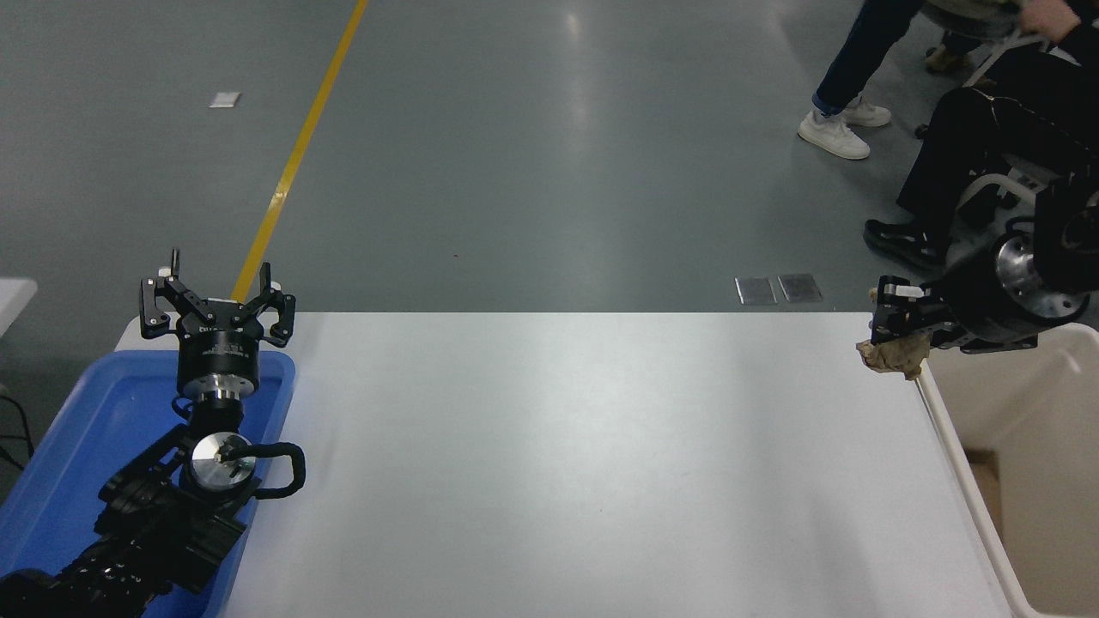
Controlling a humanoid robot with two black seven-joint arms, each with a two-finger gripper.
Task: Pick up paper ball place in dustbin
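Your right gripper is closed on the paper ball and holds it above the table's far right corner, just beside the bin's left rim. The bin stands against the table's right edge, its inside open. Your left gripper is parked with fingers spread over the blue tray at the left edge. Between them you have bare tabletop.
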